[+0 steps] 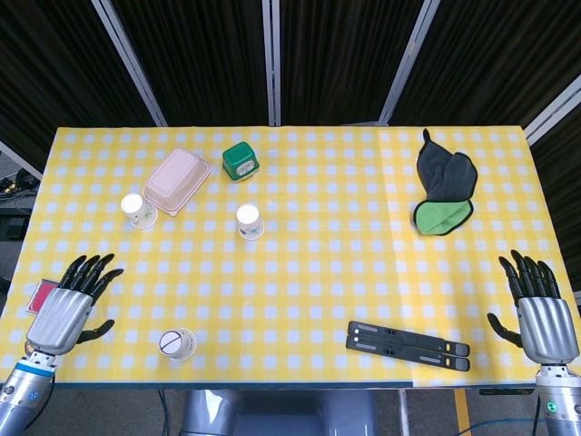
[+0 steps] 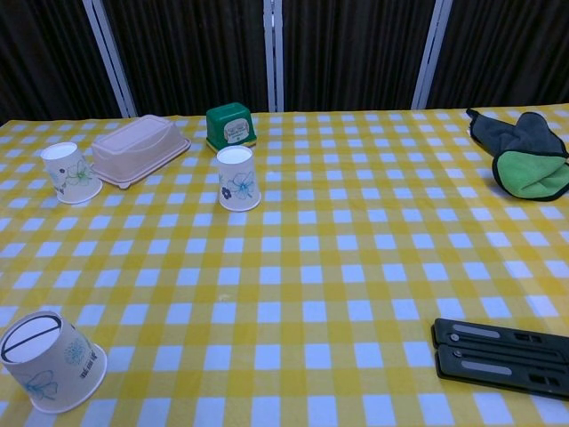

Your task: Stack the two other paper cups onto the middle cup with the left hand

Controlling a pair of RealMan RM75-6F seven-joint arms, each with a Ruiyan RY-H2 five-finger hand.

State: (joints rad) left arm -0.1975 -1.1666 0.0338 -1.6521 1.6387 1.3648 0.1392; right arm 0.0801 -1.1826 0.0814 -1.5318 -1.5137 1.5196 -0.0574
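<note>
Three paper cups with flower prints stand upside down on the yellow checked table. The middle cup (image 1: pixel 249 221) (image 2: pixel 237 178) is near the table's centre-left. Another cup (image 1: pixel 138 211) (image 2: pixel 70 172) stands at the far left beside a pink box. The third cup (image 1: pixel 177 344) (image 2: pixel 50 360) sits near the front edge. My left hand (image 1: pixel 69 309) hovers open at the front left, left of the front cup, holding nothing. My right hand (image 1: pixel 543 312) is open at the front right edge. Neither hand shows in the chest view.
A pink lidded box (image 1: pixel 178 180) and a green box (image 1: pixel 241 162) sit behind the cups. A grey and green cloth (image 1: pixel 444 192) lies at the back right. A black flat bar (image 1: pixel 407 344) lies front right. A red item (image 1: pixel 42 297) lies by my left hand.
</note>
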